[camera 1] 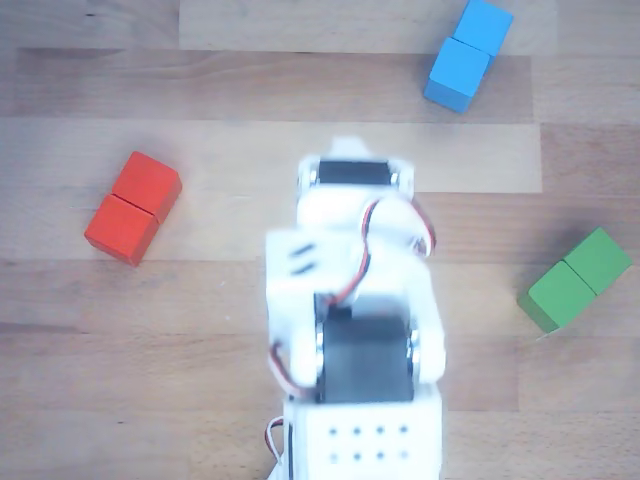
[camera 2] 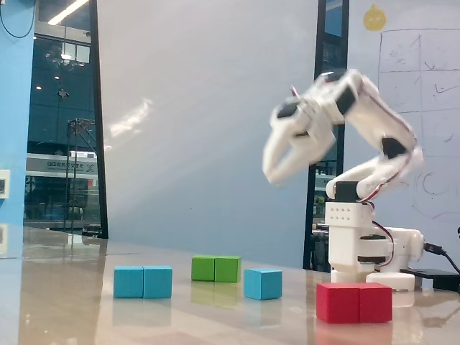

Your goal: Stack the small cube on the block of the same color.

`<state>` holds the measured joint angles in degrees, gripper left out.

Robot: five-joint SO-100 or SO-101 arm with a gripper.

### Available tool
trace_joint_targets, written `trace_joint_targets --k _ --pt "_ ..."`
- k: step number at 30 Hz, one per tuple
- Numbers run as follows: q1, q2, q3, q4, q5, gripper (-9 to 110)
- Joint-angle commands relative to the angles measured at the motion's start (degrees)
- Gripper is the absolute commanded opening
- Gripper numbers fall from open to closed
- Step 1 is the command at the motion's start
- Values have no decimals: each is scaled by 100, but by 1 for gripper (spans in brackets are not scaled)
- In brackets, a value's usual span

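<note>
Arm raised above the table, blocks scattered on the wood.

In the other view, we look down on the white arm (camera 1: 355,330), which fills the middle; the blue block (camera 1: 468,53) lies at the top right, the red block (camera 1: 133,207) at the left and the green block (camera 1: 575,279) at the right, all well apart on the wooden table (camera 1: 200,330). We cannot find the small cube here. In the fixed view, we see the gripper (camera 2: 277,167) blurred and high in the air, holding nothing; its jaws are shut. Below, the small cube (camera 2: 262,283) sits alone on the table, between the blue block (camera 2: 143,281) and the red block (camera 2: 354,302), with the green block (camera 2: 215,268) behind.
</note>
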<state>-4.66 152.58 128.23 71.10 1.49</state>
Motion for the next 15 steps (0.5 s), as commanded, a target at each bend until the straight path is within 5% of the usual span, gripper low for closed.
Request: trace_joint_targets --k 1,8,15 --pt "62 -1600 -2092 457 -44 1" --pt "-378 -3032 -2338 1863 -44 1" --pt "-123 -3129 -1301 1037 -35 1"
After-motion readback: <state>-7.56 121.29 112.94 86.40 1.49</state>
